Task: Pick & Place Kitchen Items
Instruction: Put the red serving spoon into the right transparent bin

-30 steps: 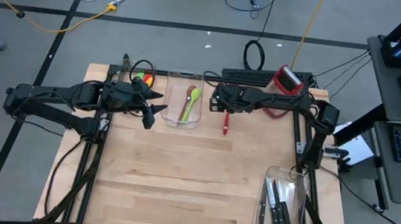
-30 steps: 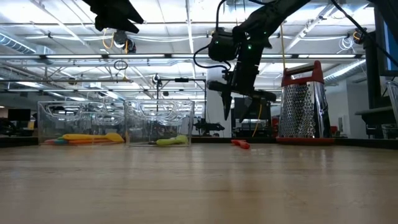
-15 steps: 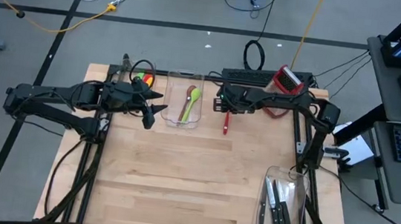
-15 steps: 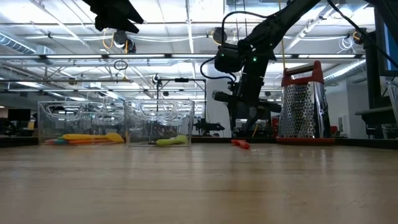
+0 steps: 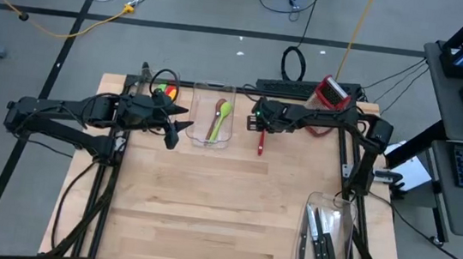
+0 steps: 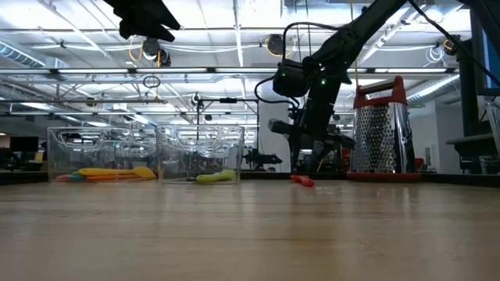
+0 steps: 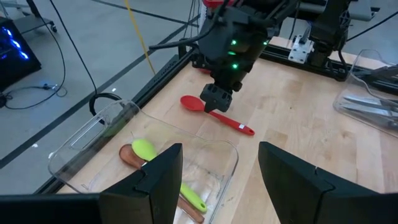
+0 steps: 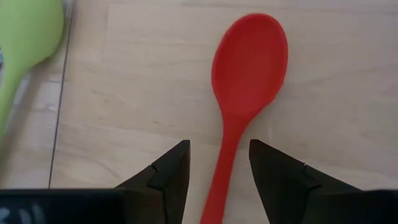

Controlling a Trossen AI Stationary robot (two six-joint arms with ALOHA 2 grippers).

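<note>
A red spoon [image 5: 261, 139] lies flat on the table just right of a clear bin [image 5: 209, 136] that holds a green spoon [image 5: 222, 113] and a wooden spoon. My right gripper [image 8: 219, 168] is open and low over the red spoon. Its fingers point down and stand on either side of the handle [image 8: 225, 155], not touching it; the bowl [image 8: 252, 59] lies ahead of them. My left gripper [image 7: 217, 180] is open and empty, held above the table left of that bin [image 5: 178, 131]. Black-handled knives [image 5: 321, 238] lie in a bin at the near right.
A second clear bin [image 5: 164, 90] with yellow and red utensils stands at the far left. The red-and-silver grater [image 5: 332, 92] stands at the far edge, right of my right gripper. The knife bin [image 5: 331, 205] is at the near right. Bare wood spreads across the table's middle and near side.
My right gripper has gone down toward the red spoon and a little toward the table's right edge, and now stands over the spoon's handle. The spoon has stayed where it was.
</note>
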